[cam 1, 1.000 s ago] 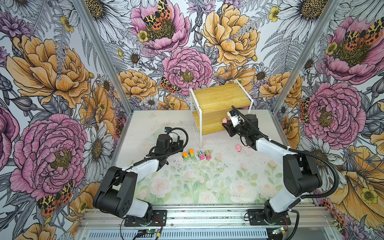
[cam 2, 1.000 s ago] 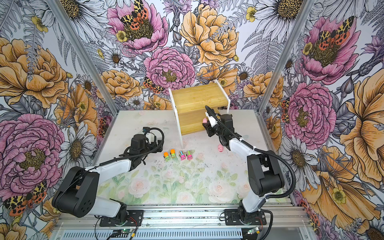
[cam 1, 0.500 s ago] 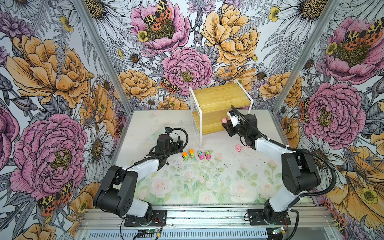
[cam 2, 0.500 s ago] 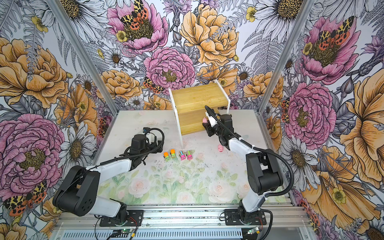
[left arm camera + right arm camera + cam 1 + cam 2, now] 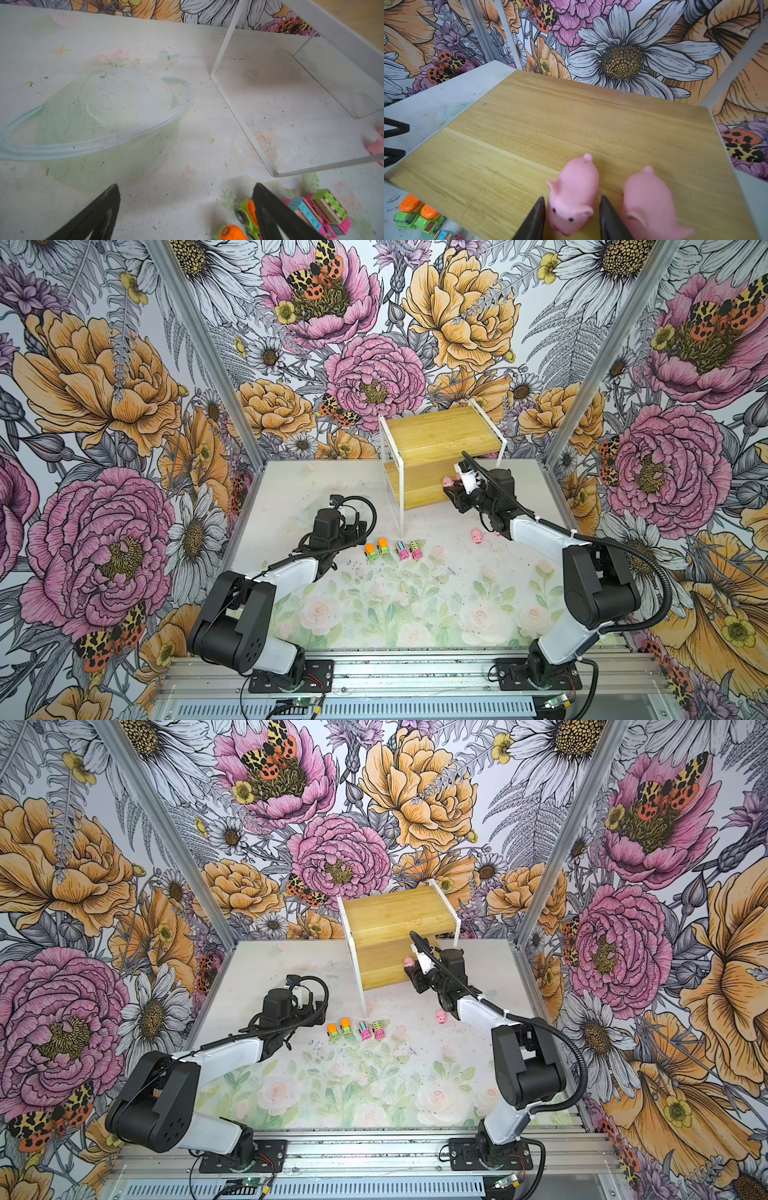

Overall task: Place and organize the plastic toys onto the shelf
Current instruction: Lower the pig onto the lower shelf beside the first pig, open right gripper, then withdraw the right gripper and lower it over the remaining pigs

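Note:
The shelf point(image 5: 440, 439) point(image 5: 395, 911) stands at the back of the table. My right gripper point(image 5: 571, 197) point(image 5: 455, 489) is at its lower board point(image 5: 571, 124), open, with a pink pig point(image 5: 573, 187) standing on the board between the fingers and a thin gap on each side. A second pig point(image 5: 648, 197) stands right beside it. A third pig point(image 5: 476, 536) point(image 5: 441, 1016) lies on the table. Two green trucks point(image 5: 371, 552) point(image 5: 383, 546) and two pink trucks point(image 5: 401, 550) point(image 5: 415, 550) stand in a row. My left gripper point(image 5: 186, 185) point(image 5: 361, 526) is open just left of them.
The shelf's white frame leg point(image 5: 224, 41) stands just behind the truck row point(image 5: 247, 212). Floral walls with metal corner posts point(image 5: 208, 348) close in the table on three sides. A metal rail point(image 5: 395, 668) carrying both arm bases runs along the front edge.
My right gripper's jaws have spread apart from the pig on the lower board. The arm has hardly moved, and the left arm has stayed where it was.

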